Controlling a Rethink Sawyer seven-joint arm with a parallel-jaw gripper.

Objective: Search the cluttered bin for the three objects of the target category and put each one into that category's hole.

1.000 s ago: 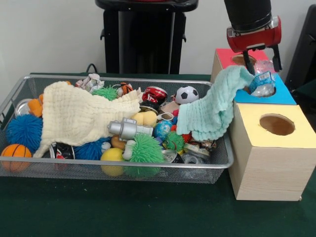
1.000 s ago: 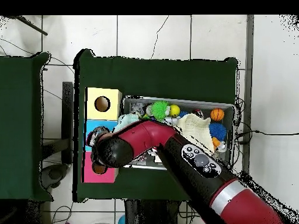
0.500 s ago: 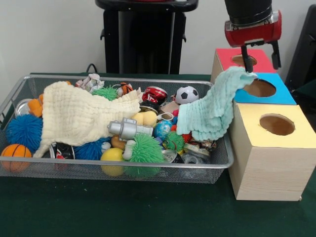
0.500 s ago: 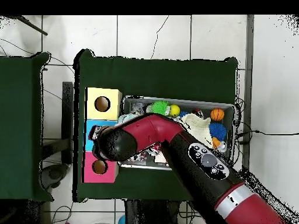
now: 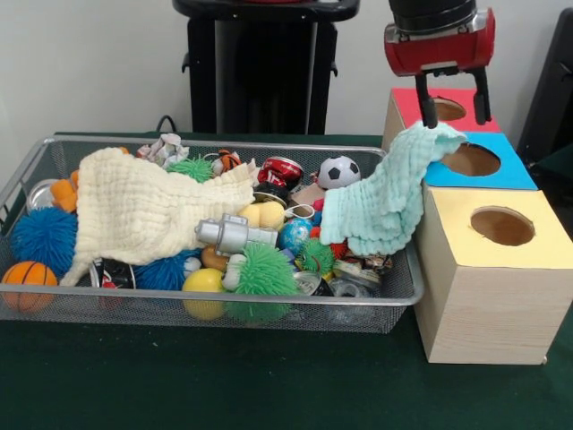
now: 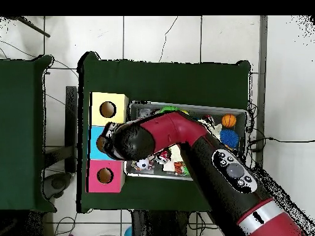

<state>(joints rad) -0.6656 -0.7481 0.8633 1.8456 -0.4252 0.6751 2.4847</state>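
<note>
My gripper (image 5: 455, 111) hangs open and empty above the blue-topped box (image 5: 506, 175), its fingers (image 5: 428, 109) just over the mint cloth (image 5: 385, 202). That cloth drapes from the wire bin (image 5: 224, 143) up onto the blue box, beside the blue hole (image 5: 472, 159). The bin holds a cream cloth (image 5: 143, 210), a red can (image 5: 280, 170), crumpled paper (image 5: 164, 149), a soccer ball (image 5: 338, 172) and several spiky balls. In the overhead view the arm (image 6: 160, 138) covers the gripper and half the bin.
A yellow-topped box (image 5: 488, 278) with its hole (image 5: 502, 226) stands nearest, against the bin's right end. A silver toy (image 5: 231, 235), a green spiky ball (image 5: 262, 269), a small basketball (image 5: 29, 278) and a blue spiky ball (image 5: 43, 237) lie in the bin. Green cloth covers the table (image 5: 269, 385).
A second ago the gripper hung open just above a crumpled clear and blue wrapper at the blue hole. The wrapper is gone from sight, and the gripper has risen and shifted left.
</note>
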